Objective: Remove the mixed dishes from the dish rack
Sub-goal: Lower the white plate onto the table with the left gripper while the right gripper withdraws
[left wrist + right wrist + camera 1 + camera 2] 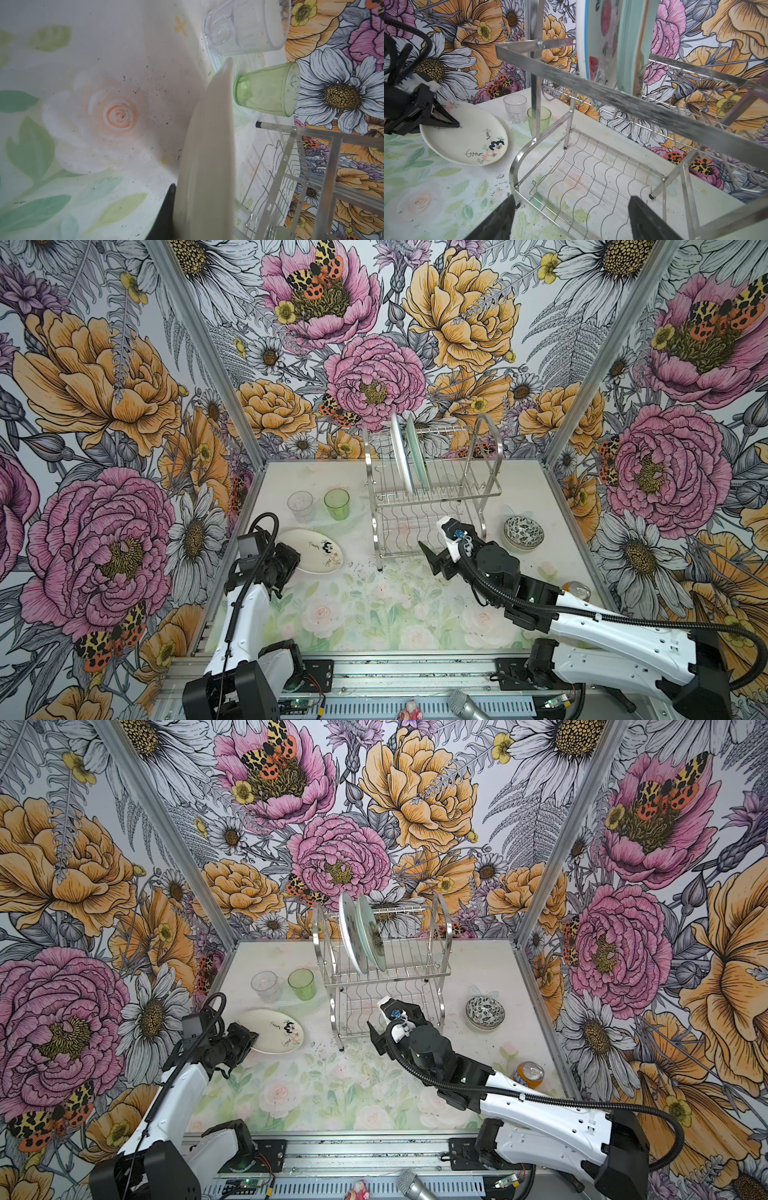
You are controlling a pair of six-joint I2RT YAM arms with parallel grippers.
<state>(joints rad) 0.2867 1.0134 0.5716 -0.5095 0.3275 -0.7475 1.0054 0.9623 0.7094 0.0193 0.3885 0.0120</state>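
Standing at twelve o'clock, the rack point(457, 489) held two plates point(401, 452) upright; the cream plate point(316, 547) sat at nine, pinched by the left gripper point(452, 124). The wide-open right gripper point(571, 220), if raised carelessly, could snag the shelf and topple them.

Lab test booth; floral panels point(104, 385); aluminium frame point(198, 335)

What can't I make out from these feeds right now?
- Left wrist view: the cream plate, blurred against the lens, hides one finger of the left gripper.
- Both top views: the patterned bowl covers the bowls under it; count unclear.
- A top view: the right arm hides most of the drink can.
- Right wrist view: the frame edge cuts off the watermelon plate and aqua plate.
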